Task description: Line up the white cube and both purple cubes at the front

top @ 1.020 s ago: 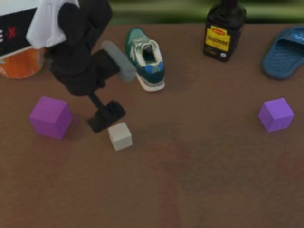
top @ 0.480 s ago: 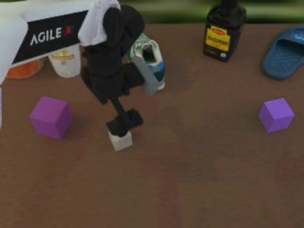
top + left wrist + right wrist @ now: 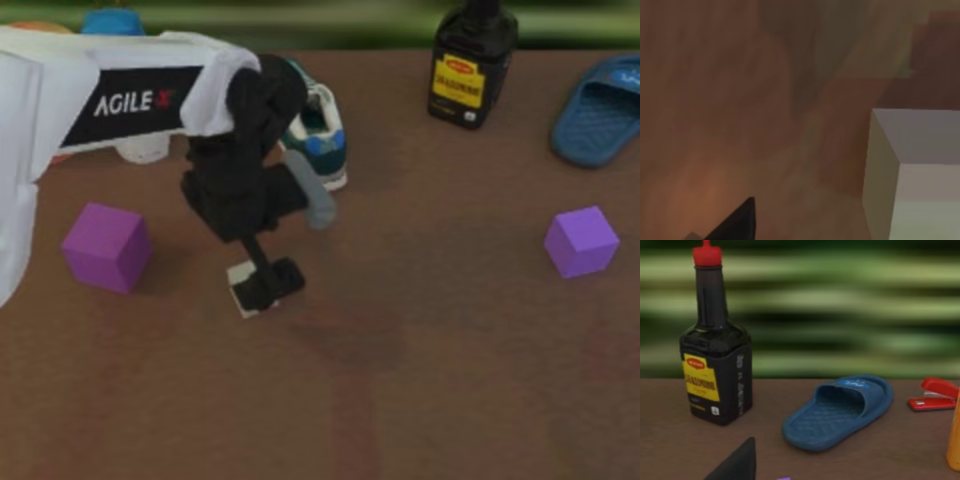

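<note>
Left gripper [image 3: 262, 287] poised over the white cube [image 3: 241, 276], right of the larger purple cube [image 3: 106, 246]; whether its jaws are open or closed cannot be told.

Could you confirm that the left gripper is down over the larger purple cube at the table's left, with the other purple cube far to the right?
Not quite: in the top view the left gripper is down over the white cube. The larger purple cube sits untouched at the table's left, and the other purple cube is indeed far right.

White cube [image 3: 241, 283] mostly behind left tool [image 3: 268, 283]
</note>
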Robot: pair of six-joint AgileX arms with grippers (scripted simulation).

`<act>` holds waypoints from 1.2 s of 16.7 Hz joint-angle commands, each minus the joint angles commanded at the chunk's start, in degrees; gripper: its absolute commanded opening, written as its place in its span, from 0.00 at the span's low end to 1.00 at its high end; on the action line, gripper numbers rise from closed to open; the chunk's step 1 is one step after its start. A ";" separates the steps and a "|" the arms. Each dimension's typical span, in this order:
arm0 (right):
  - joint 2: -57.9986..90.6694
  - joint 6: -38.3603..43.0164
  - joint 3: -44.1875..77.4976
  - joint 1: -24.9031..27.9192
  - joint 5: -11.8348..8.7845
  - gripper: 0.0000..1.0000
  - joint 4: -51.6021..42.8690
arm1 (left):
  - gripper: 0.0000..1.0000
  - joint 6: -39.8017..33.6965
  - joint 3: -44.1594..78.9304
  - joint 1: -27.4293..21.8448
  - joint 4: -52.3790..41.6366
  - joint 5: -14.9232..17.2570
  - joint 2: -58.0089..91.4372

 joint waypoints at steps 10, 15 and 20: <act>0.00 0.00 0.00 0.00 0.00 1.00 0.00 | 0.85 0.05 -4.27 -0.04 7.60 0.04 3.62; 0.00 0.00 0.00 0.00 0.00 1.00 0.00 | 0.47 0.05 -4.27 -0.04 7.60 0.04 3.62; 0.00 0.00 0.00 0.00 0.00 1.00 0.00 | 0.10 0.05 -4.27 -0.04 7.60 0.04 3.62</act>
